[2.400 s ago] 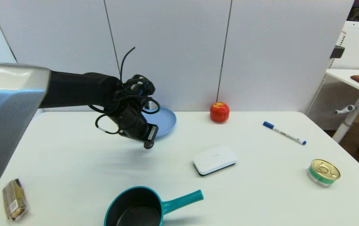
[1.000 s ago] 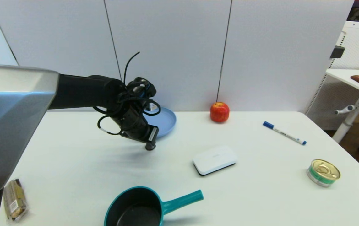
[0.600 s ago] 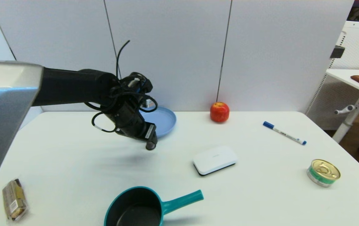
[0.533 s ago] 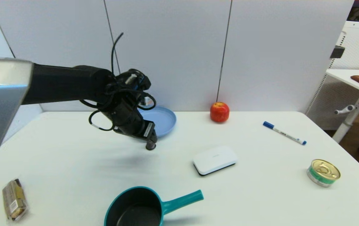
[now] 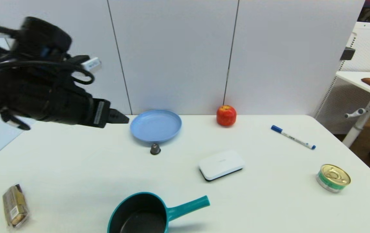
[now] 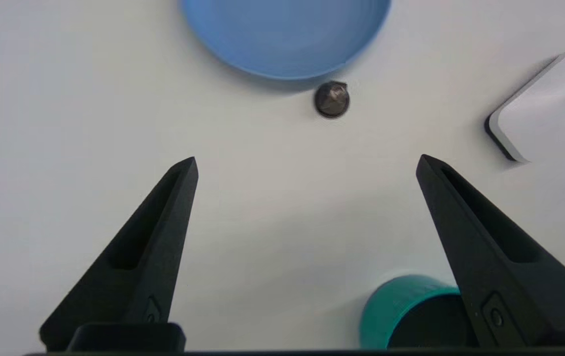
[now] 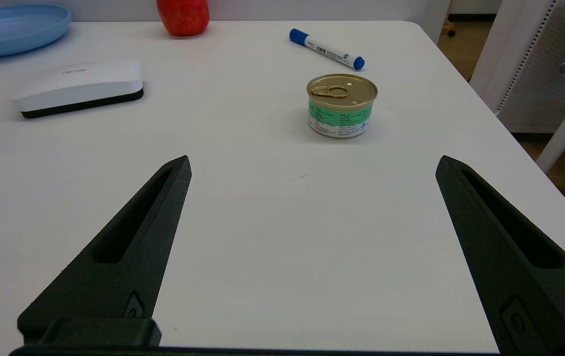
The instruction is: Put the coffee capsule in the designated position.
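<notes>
Pan: teal pan (image 5: 142, 215) sits at the table's near edge.
Right gripper (image 7: 312, 163): low over the near right side, fingers spread wide, empty.
Coffee capsule (image 5: 155, 149): stands on the table (image 5: 269, 200), just in front of the blue plate (image 5: 156, 125).
Left gripper (image 6: 307, 165): raised at the left, fingers wide apart, holding nothing.

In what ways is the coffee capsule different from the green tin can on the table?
The coffee capsule is tiny, dark grey-brown and dome-shaped; the green tin can is much bigger, a flat cylinder with a gold lid and pull ring. The coffee capsule sits just in front of the blue plate; the green tin can stands alone far on the robot's right. Both stand on the white table, held by no gripper.
</notes>
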Controlling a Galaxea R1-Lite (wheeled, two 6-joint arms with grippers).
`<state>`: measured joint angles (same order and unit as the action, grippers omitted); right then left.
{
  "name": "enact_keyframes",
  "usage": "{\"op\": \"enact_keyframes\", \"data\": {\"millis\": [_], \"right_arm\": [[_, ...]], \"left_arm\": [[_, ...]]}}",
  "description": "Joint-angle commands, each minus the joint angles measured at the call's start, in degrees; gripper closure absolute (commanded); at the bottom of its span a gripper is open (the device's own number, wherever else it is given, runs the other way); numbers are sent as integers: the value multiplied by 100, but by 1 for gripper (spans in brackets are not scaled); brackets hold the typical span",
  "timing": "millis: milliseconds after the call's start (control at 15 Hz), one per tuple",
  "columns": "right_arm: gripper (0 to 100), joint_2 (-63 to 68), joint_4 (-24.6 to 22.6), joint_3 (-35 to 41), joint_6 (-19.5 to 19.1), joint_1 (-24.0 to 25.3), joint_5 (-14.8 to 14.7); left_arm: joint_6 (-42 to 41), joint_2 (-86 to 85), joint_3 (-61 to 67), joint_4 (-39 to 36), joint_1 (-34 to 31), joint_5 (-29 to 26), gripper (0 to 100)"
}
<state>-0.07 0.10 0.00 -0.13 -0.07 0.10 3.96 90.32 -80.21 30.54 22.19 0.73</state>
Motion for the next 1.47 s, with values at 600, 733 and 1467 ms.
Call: {"op": "enact_keyframes", "data": {"millis": [600, 733, 1467], "right_arm": [[0, 7, -1, 0, -4, -1, -1], [0, 7, -1, 0, -4, -1, -1], [0, 7, -1, 0, 5, -1, -1]], "left_arm": [[-1258, -8039, 7951, -5005, -2271, -47, 0], [-1284, -8803, 8030, -3897, -2263, -47, 0], [-730, -9041, 8030, -3036, -2263, -249, 0]]}}
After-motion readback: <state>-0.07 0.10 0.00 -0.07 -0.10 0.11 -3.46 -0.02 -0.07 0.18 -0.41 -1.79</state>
